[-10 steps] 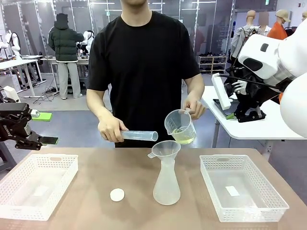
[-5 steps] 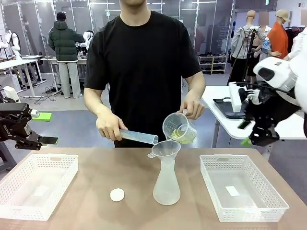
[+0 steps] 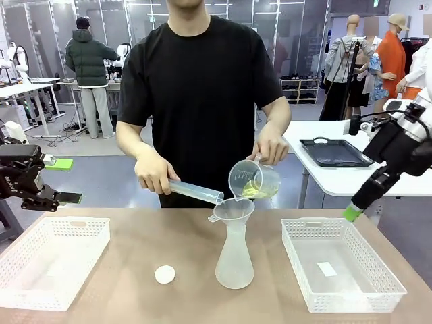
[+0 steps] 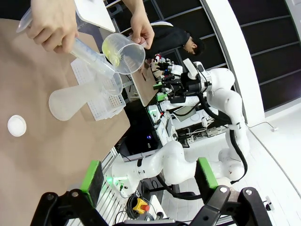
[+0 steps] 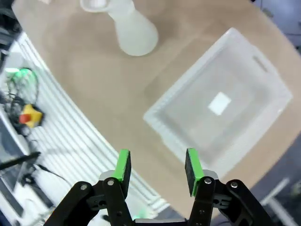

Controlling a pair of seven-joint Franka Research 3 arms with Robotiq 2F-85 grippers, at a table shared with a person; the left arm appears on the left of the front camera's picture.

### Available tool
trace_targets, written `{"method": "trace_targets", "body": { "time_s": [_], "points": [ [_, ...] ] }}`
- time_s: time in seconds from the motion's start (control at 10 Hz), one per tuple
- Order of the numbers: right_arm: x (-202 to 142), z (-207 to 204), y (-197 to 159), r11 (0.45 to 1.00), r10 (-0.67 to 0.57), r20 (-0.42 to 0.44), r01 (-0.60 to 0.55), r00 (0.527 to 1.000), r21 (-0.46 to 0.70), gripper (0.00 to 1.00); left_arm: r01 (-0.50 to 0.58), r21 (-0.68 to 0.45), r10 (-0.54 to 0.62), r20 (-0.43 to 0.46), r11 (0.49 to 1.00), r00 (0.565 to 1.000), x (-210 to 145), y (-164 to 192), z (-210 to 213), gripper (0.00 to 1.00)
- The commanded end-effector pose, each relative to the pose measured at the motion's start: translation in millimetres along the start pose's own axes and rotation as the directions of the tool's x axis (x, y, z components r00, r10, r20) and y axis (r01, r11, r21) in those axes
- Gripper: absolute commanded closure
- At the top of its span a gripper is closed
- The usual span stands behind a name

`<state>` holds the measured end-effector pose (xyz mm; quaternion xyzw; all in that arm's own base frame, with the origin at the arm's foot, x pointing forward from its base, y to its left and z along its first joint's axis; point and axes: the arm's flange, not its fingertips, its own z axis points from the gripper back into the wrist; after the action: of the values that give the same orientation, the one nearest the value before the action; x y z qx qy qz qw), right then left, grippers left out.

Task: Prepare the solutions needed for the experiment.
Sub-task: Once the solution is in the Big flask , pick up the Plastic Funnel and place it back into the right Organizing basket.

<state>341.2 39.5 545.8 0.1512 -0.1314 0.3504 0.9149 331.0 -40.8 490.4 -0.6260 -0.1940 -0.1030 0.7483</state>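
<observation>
The person tilts a clear measuring jug over a funnel. The solutions, a pale yellow-green liquid, lie in the jug's lower side. The funnel sits in a frosted conical flask at the table's middle. Their other hand holds a graduated cylinder slanting toward the funnel. My left gripper hangs open off the table's left, far from the flask. My right gripper hovers open above the right basket's far corner, nothing between its pads.
A white round cap lies left of the flask. A white mesh basket stands at the left. Another basket at the right holds a small white slip. A white side table with a black tray is behind my right arm.
My right arm swung away from the camera and down to the table's right edge. The person lowered the jug and cylinder toward the funnel. My left arm stayed still.
</observation>
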Motion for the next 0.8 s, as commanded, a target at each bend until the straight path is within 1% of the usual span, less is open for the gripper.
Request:
{"method": "trace_targets", "body": {
  "time_s": [0.0,0.1,0.2,0.3,0.6,0.7],
  "points": [
    [7,0,-3,0.969,-0.233,0.075,0.225,0.970,0.100,0.41,0.012,-0.026,-0.012,0.012,1.000,1.000,2,-2,-2,0.00],
    [10,-3,-3,0.959,-0.265,0.055,0.258,0.963,0.115,0.41,0.012,-0.026,-0.012,0.012,1.000,1.000,2,-2,-2,0.00],
    [6,-10,4,0.983,-0.058,0.037,0.050,0.998,0.175,0.41,0.012,-0.026,-0.012,0.012,1.000,1.000,2,-2,-2,0.00],
    [4,-4,-7,0.976,-0.198,0.028,0.194,0.980,0.103,0.41,0.012,-0.026,-0.012,0.012,1.000,1.000,2,-2,-2,0.00],
    [4,-4,-7,0.976,-0.198,0.028,0.194,0.980,0.103,0.41,0.012,-0.026,-0.012,0.012,1.000,1.000,2,-2,-2,0.00],
    [4,-5,-7,0.974,-0.196,0.031,0.191,0.980,0.121,0.41,0.012,-0.026,-0.012,0.012,1.000,1.000,2,-2,-2,0.00]
  ]
}}
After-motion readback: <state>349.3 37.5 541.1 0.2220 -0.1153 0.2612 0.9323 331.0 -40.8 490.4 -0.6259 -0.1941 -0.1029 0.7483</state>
